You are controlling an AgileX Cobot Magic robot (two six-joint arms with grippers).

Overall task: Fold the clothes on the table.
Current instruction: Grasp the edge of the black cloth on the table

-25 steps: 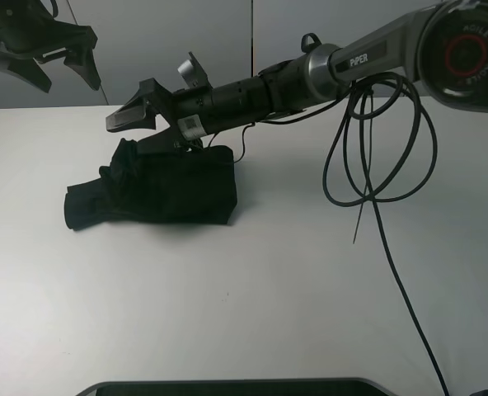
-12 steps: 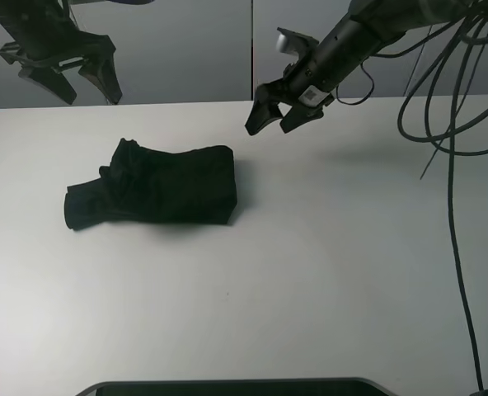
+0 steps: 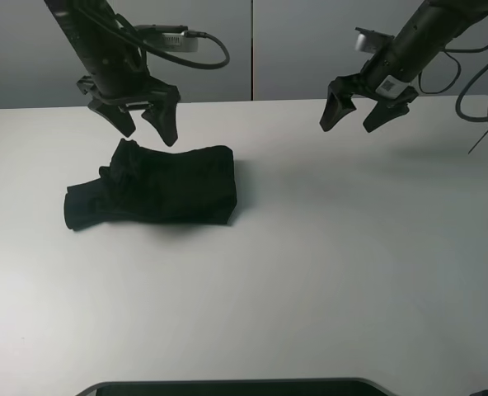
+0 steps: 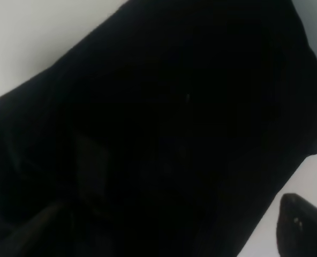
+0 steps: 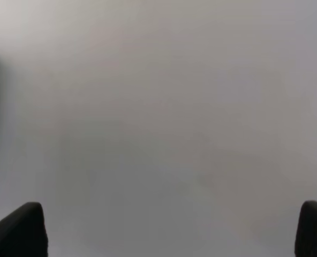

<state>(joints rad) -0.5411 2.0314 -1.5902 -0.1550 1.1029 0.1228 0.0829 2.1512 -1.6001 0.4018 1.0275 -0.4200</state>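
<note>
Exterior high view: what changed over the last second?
The right gripper pulled back from over the shirt to the table's right side, open and empty. The left gripper came down to just above the shirt, open. The shirt bundle did not move.

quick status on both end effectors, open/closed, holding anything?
Left end effector: open, empty, above the black T-shirt.
Right end effector: open, empty, over bare table.

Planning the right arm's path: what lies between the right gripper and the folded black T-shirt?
Nothing: in the exterior high view only bare white table separates the right gripper from the black T-shirt.
</note>
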